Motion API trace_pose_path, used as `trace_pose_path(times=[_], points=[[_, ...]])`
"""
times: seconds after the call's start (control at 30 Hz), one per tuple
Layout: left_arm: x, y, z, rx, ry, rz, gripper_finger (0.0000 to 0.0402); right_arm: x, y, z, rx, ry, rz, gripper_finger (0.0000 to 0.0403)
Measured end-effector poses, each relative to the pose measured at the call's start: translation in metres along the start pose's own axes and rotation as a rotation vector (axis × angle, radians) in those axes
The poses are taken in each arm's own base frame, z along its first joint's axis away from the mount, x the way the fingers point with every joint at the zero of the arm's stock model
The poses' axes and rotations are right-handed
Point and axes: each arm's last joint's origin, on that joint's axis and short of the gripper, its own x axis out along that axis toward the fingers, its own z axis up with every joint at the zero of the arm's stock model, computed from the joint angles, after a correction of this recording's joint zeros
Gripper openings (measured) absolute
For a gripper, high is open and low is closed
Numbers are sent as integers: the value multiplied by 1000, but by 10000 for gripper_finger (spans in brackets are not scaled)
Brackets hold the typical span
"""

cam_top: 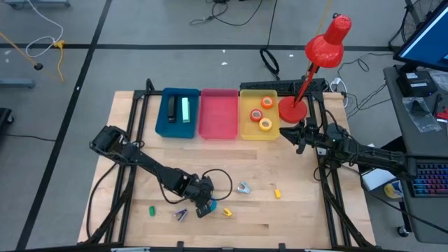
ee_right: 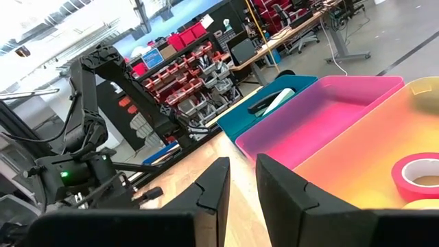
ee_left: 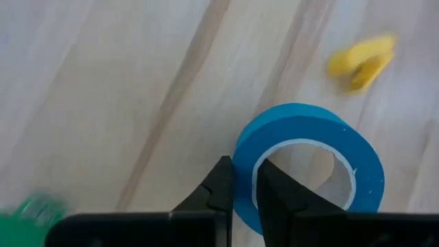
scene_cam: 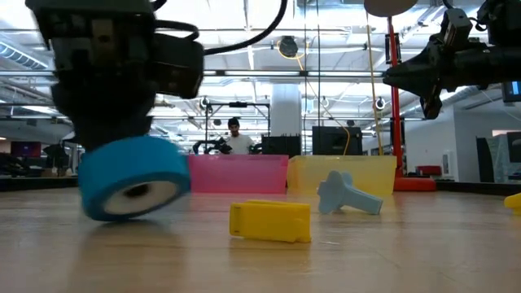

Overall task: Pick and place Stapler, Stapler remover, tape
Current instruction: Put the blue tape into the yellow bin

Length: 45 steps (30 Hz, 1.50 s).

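A blue tape roll (ee_left: 309,158) sits near the table's front edge, with my left gripper (cam_top: 203,203) shut on its wall; the low view shows the blue tape roll (scene_cam: 134,185) tilted under the gripper. Beside it lie a yellow staple remover (scene_cam: 270,221) and a pale blue staple remover (cam_top: 243,187). The teal bin (cam_top: 176,129) holds a black stapler (cam_top: 171,108) and a pale green one (cam_top: 186,110). My right gripper (cam_top: 297,135) hovers at the far right by the yellow bin (cam_top: 257,134), a narrow gap between its fingers and nothing in it. My left gripper pinches the tape roll's ring wall (ee_left: 244,161), one finger (ee_left: 278,195) inside the hole and the other finger (ee_left: 221,189) outside. The fingers slant down from the table's left. The roll is tilted in the hold; whether its low edge (scene_cam: 102,213) touches the table I cannot tell.
A pink bin (cam_top: 218,115) stands between the teal and yellow bins; the yellow bin holds red and yellow tape rolls (cam_top: 266,113). A red lamp (cam_top: 325,45) stands at the far right. Small green (cam_top: 150,209), purple (cam_top: 180,215) and yellow (cam_top: 277,192) items lie on the table.
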Motion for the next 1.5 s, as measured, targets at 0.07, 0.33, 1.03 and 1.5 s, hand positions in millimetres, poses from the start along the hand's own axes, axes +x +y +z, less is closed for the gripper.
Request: trace_pose_path(times=[0.07,0.33,1.03,1.5], points=[[-7,2,3,-10,0,-7,36,0,0,0,0,-1,2,63],[-48,6,29,-3,-126,-97,36,0,6,6,-17,-45,91,63],[-113,69,142,-457,-533,-614,36,47,42,8,-330,-42,320,58],[-134,115,170,-618,-586,-742,36,101,69,41,-712,-87,98,84]])
